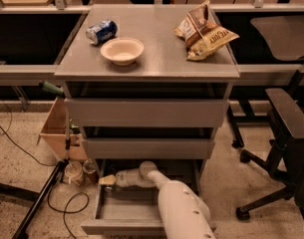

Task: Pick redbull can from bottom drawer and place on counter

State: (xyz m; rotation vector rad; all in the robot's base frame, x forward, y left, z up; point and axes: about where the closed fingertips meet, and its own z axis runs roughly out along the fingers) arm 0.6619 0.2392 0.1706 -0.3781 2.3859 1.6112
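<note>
Redbull can: honestly can't pick it out. If it's in the bottom drawer point(125, 210), it's tucked where the hand point(107, 180) is, back in the left rear corner. The drawer is pulled out, but the middle drawer point(147, 147) overhangs its rear part, so headroom back there is tight.

The white arm point(184, 210) comes in over the drawer's front edge on the right side, then bends left under that overhang. The hand's tip sits right at the drawer's left side wall. Can't tell whether the hand is clamped on something or loose. The front-left part of the drawer floor is bare metal.

Up on the tabletop point(156, 66), a blue can point(101, 31) lies on its side near the back-left corner. A bowl point(122, 51) sits just in front of it. A chip bag point(205, 30) takes up the back right, one corner close to the right edge. The strip along the front edge and the middle between bowl and bag is open.

On the floor to the left there's a cardboard box point(54, 133) and a couple of cups point(74, 172) just beside the drawer. A black chair point(286, 128) stands off to the right.
</note>
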